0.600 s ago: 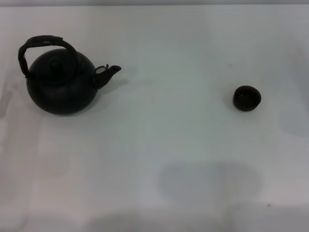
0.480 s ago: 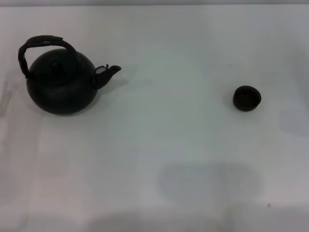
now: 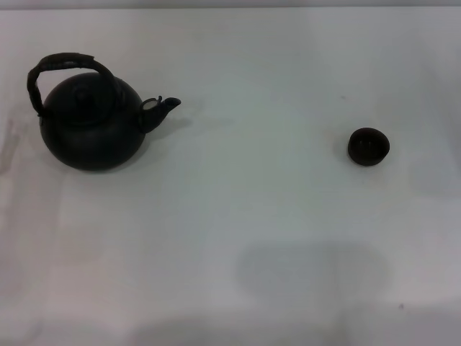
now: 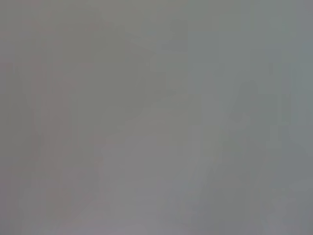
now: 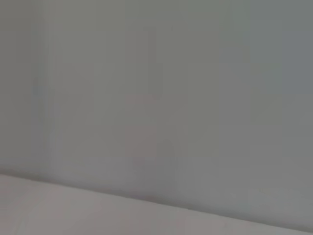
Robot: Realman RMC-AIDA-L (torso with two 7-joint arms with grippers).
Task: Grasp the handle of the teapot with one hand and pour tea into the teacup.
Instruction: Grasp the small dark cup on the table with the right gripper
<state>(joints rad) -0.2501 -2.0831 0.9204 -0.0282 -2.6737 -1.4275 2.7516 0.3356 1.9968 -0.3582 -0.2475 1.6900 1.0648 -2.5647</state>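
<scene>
Teapot point(image 3: 90, 126) on table point(image 3: 238, 216), well apart from teacup point(image 3: 369, 146), spout twd cup; both claws out of view, state unknown; approach handle point(image 3: 63, 63) from above, grip wrapped top.

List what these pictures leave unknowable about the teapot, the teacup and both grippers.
- Both grippers: in no view. The head view shows no arm, and each wrist view shows only a blank grey surface.
- Teapot contents: hidden by the lid in the head view.
- Handle far-side attachment: hidden behind the pot's body.
- Teacup inside: too small and dark in the head view to tell whether it holds tea.
</scene>
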